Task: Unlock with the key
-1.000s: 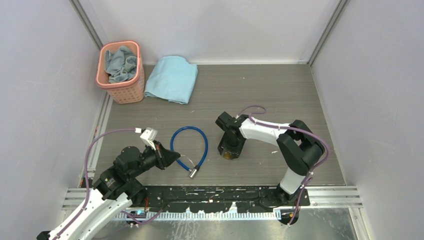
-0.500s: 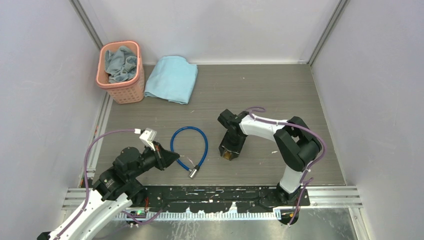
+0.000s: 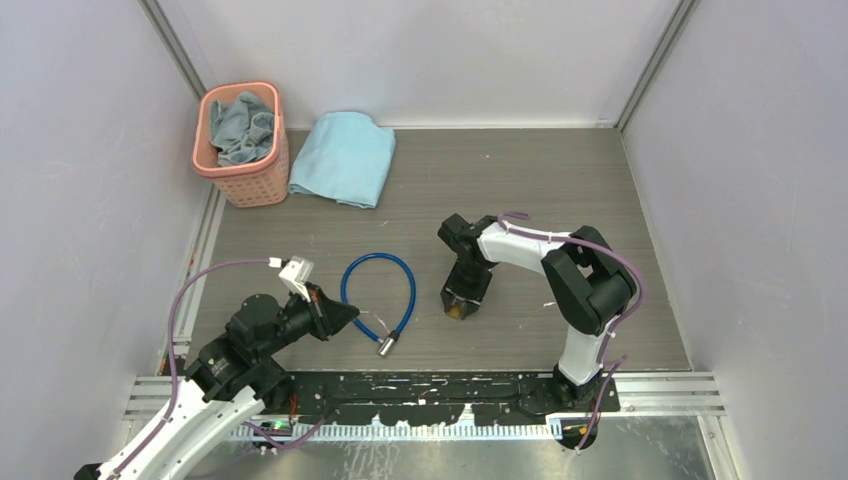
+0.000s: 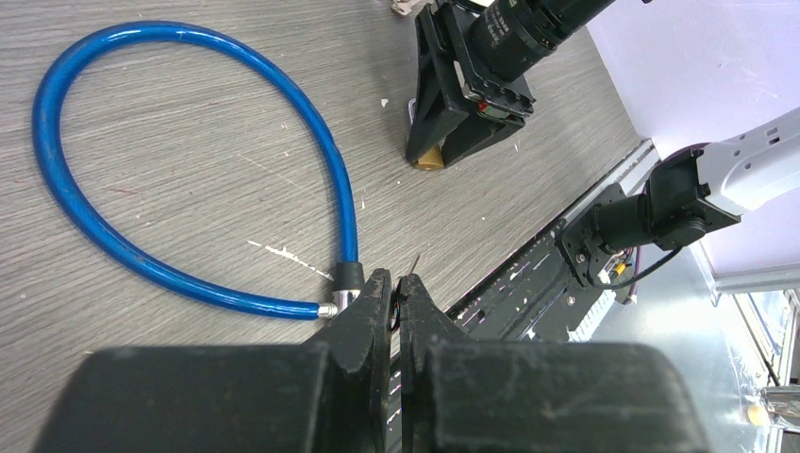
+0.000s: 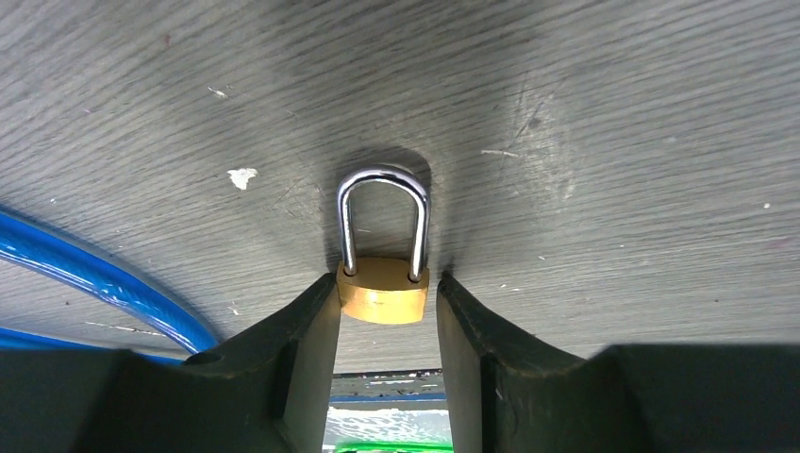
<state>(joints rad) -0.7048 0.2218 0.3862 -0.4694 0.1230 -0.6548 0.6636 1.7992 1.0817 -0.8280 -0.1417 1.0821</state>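
Down on the grey wooden table (image 3: 560,180), the small brass padlock (image 5: 382,294) lies flat, both legs of its silver shackle (image 5: 382,177) seated in the body. The right gripper (image 5: 388,281) stands over it with its jaws apart, one finger on either side of the brass body. The finger on the left of the wrist view is at the body's edge, and a thin gap shows at the other. The left gripper (image 4: 397,283) is held up near the table's front edge with its jaws pressed together on the key (image 4: 412,267). Only a thin dark sliver of it, seen edge-on, pokes out past the tips. Between the two arms lies the blue cable (image 3: 352,272), curled into an open loop. Its black-collared end (image 4: 346,276) is just beside the left fingertips, well apart from the padlock. At the far left corner a pink basket (image 3: 262,182) holds a crumpled cloth (image 3: 240,125), and a folded light-blue towel (image 3: 343,157) lies beside it.
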